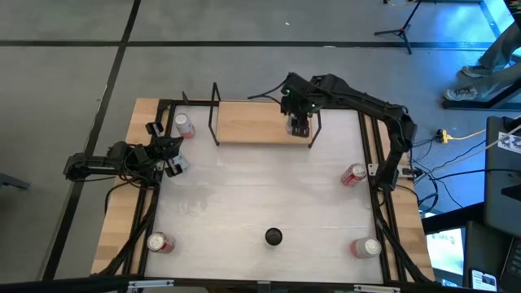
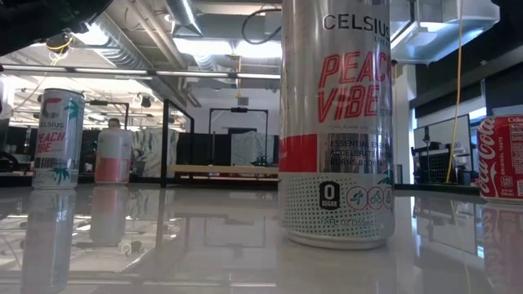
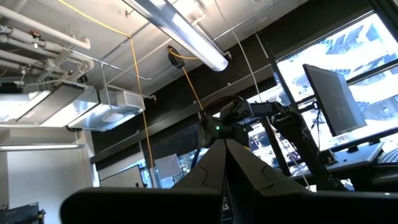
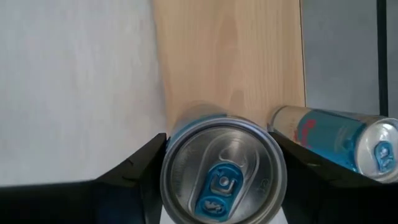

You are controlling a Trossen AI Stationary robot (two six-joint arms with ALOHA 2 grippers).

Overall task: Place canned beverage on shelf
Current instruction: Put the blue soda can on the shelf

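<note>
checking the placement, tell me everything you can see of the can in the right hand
The can is silver aluminium with a blue pull tab, unopened, seen from above in the right wrist view. It stands upright between the two dark fingers of the right hand, which press on its sides. It is over the right end of the shelf, a light-wood board; whether its base rests on the wood cannot be told. A second, blue-toned can stands upright close beside it, apparently not touching.
</note>
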